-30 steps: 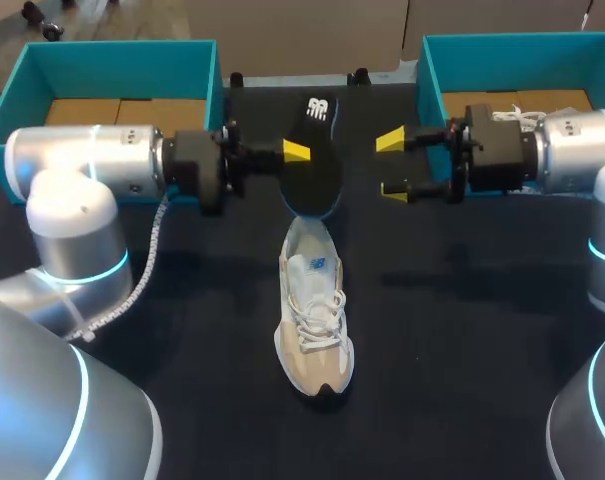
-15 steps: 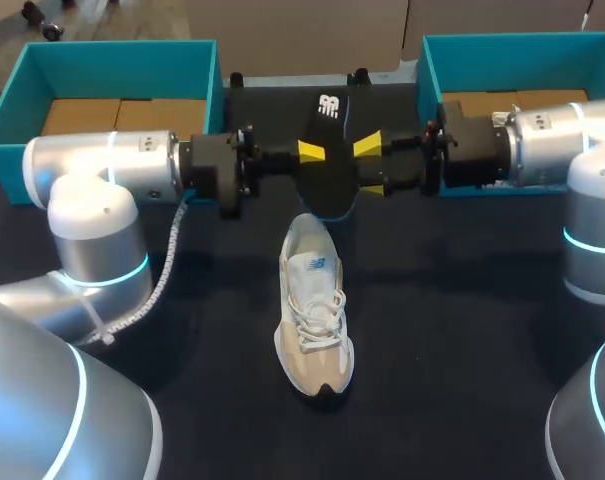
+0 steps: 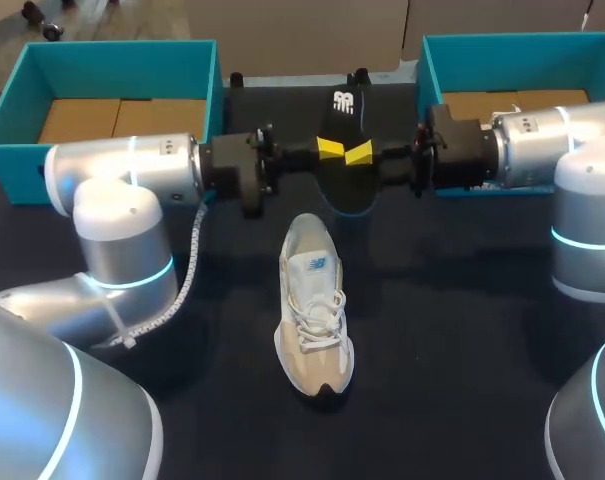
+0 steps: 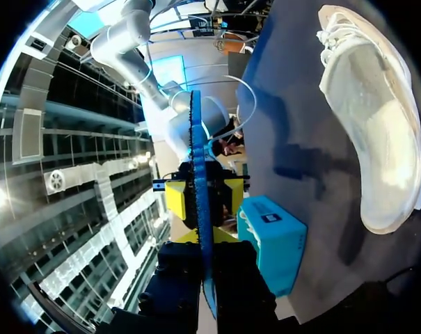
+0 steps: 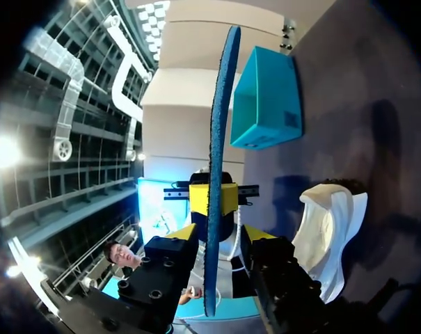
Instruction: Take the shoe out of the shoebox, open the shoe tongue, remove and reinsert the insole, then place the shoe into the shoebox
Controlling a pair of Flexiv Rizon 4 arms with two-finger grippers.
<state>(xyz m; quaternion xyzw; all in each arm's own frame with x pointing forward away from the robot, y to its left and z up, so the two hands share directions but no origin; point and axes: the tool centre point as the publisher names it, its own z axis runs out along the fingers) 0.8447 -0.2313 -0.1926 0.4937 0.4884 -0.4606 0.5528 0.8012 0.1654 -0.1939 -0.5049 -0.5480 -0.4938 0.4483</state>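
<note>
A dark blue insole [image 3: 342,130] hangs in the air above the table's far middle, held between my two arms. My left gripper [image 3: 329,149] is shut on its edge; in the left wrist view the insole [image 4: 196,174] runs edge-on out from between that gripper [image 4: 203,243]. My right gripper [image 3: 359,153] comes in from the opposite side, tip to tip with the left. Its fingers straddle the insole [image 5: 220,104] with a narrow gap still showing in the right wrist view [image 5: 220,236]. The beige shoe [image 3: 315,310] lies on the table below, tongue lying in place.
A teal shoebox [image 3: 112,60] stands at the far left and another teal shoebox [image 3: 512,45] at the far right, just behind my arms. The dark table around the shoe is bare.
My left arm carried the insole to the right. My right gripper moved in from the right and narrowed its wide-open fingers around the insole's other edge.
</note>
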